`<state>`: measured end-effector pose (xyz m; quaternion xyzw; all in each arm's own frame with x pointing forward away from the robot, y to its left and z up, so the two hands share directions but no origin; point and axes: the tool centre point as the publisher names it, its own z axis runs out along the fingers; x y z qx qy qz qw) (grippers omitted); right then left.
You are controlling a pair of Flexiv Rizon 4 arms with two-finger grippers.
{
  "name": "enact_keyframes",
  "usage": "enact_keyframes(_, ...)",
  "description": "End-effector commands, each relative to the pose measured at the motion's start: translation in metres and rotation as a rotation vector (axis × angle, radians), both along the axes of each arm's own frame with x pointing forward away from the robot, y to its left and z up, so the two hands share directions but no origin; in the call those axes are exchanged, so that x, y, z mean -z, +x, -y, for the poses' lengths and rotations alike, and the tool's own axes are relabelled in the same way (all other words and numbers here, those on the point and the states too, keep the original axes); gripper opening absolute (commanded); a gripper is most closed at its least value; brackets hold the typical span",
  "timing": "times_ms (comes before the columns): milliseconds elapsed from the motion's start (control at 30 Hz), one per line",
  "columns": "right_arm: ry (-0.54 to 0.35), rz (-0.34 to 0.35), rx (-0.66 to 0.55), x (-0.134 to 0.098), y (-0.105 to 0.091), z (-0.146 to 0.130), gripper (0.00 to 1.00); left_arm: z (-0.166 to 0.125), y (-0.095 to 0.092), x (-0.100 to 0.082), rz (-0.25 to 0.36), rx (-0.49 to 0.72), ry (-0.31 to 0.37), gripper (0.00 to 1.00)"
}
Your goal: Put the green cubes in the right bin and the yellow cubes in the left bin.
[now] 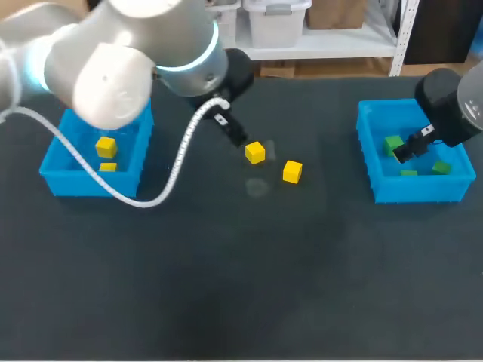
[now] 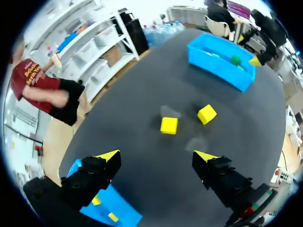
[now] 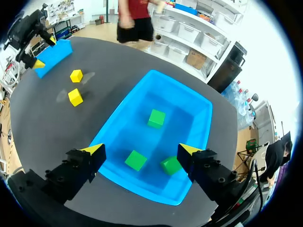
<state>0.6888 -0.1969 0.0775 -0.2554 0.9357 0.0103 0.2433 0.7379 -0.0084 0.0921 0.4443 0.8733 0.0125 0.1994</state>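
Fingers of left gripper (image 2: 156, 158) are spread wide, nothing pinched. Two cubes are seen loose on the table (image 1: 226, 286), outside both bins. The nearer yellow cube (image 2: 169, 125) lies ahead of the gap between the fingers, roughly centred on it. The farther yellow cube (image 2: 207, 114) lies beyond it, apart from it, and ahead of the finger on the side away from the left bin (image 2: 124, 213). That bin is seen under and beside the other finger, with two binned yellow cubes (image 2: 96, 200) in it.

Fingers of right gripper (image 3: 141, 150) are spread wide too and are held above the right bin (image 3: 142, 187). Three green cubes are in this bin. The first green cube (image 3: 156, 118) lies ahead of the gap. The second green cube (image 3: 136, 160) lies under the gap, between the fingertips. The third green cube (image 3: 171, 165) lies just inside one fingertip. The fingers stand above them.
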Motion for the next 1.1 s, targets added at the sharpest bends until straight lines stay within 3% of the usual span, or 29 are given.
enact_keyframes(33, -0.001, 0.007, 0.003, 0.001, -0.001, 0.000, 1.00, 0.032, 0.020, 0.024, -0.063, 0.012, 0.049, 1.00)
enact_keyframes(233, -0.001, 0.007, 0.003, 0.001, -0.001, 0.000, 1.00, 0.051, 0.017, 0.048, -0.106, 0.049, 0.088, 1.00)
enact_keyframes(400, -0.001, 0.007, 0.003, 0.001, -0.001, 0.000, 1.00, 0.055, 0.028, 0.068, -0.133, 0.031, 0.115, 1.00)
enact_keyframes(967, -0.001, 0.007, 0.003, 0.001, -0.001, 0.000, 1.00, 0.050, 0.045, 0.116, -0.151, -0.017, 0.189, 1.00)
enact_keyframes(1000, -0.001, 0.007, 0.003, 0.001, -0.001, 0.000, 1.00, 0.048, 0.044, 0.119, -0.153, -0.020, 0.197, 0.69)
enact_keyframes(1033, -0.001, 0.007, 0.003, 0.001, -0.001, 0.000, 1.00, 0.046, 0.043, 0.120, -0.144, -0.029, 0.205, 0.00)
enact_keyframes(1100, -0.001, 0.007, 0.003, 0.001, -0.001, 0.000, 1.00, 0.041, 0.042, 0.122, -0.144, -0.048, 0.203, 0.00)
